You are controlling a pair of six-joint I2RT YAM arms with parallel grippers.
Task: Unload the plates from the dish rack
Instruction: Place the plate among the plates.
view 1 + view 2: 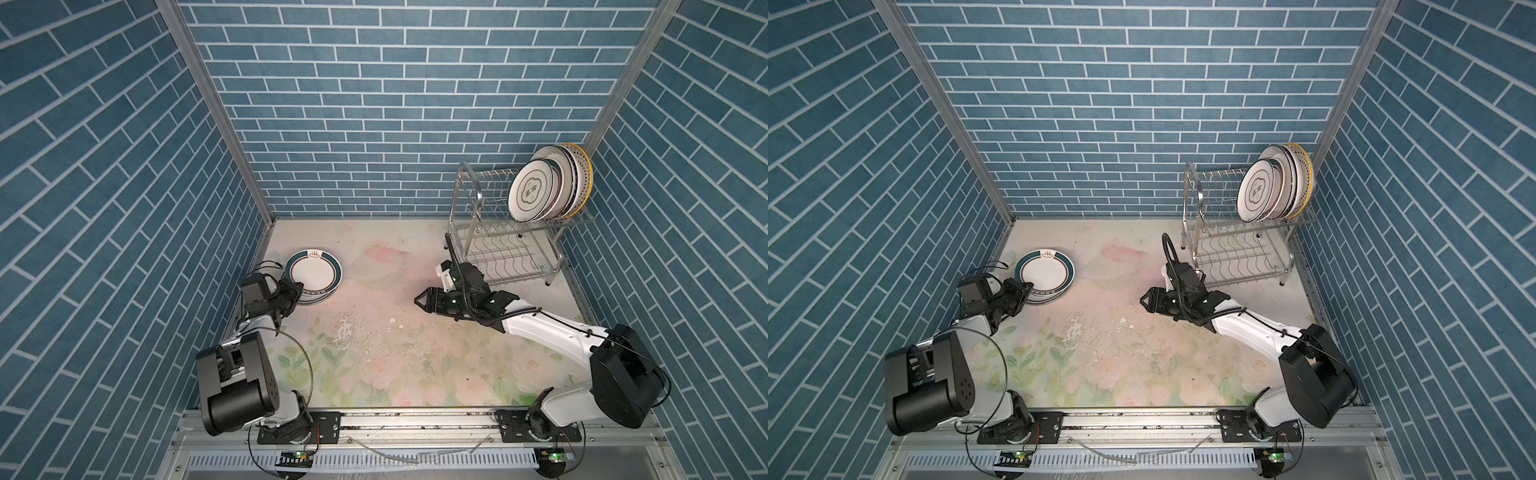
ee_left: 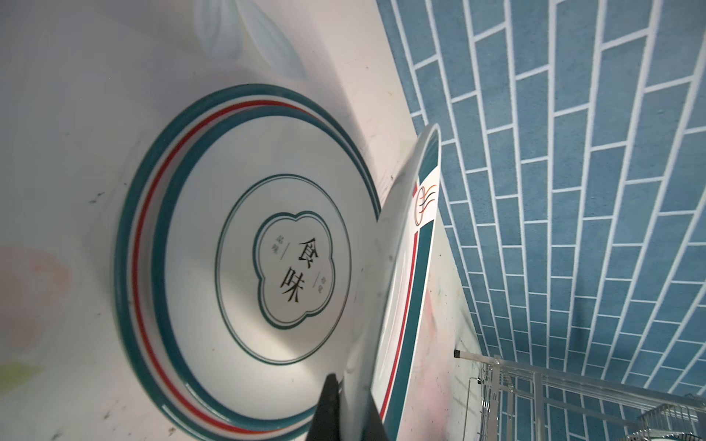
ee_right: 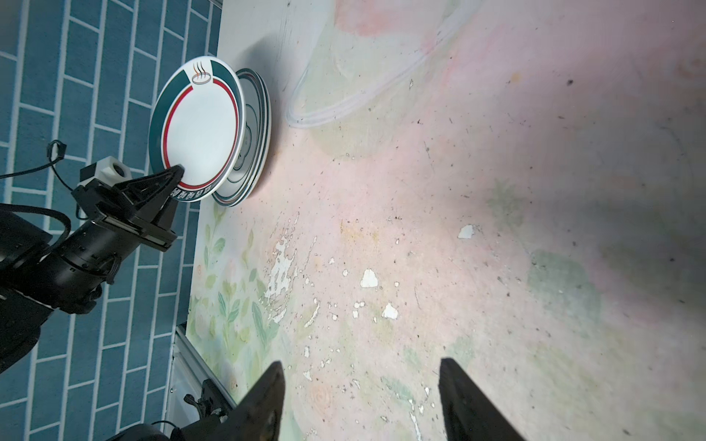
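several plates (image 1: pixel 548 187): white, upright on edge, packed face to face in the upper tier of the rack (image 1: pixel 467 199), at the tier's end beside the wall (image 1: pixel 665 208). the front one shows a lobed outline with characters; the rearmost has a yellow dotted rim.

one teal plate (image 3: pixel 198 126): well apart from the rack, at the far side of the counter (image 1: pixel 415 353) from it. teal band, red ring, steaming-bowl emblem. tilted, its low rim clenched in the left claw (image 1: pixel 296 291), its body slanting above the stack. whether it touches the stack cannot be told.

one low stack (image 2: pixel 237 248): flat on the counter under the teal plate. the top plate has teal and red rings and black characters in a teal lobed frame.

one right claw (image 3: pixel 361 362): released, jaws apart, nothing between them. low over bare counter just in front of the rack, pointing away from it toward the stack.

one counter: faded floral print, chipped white in patches between the rack and the stack.
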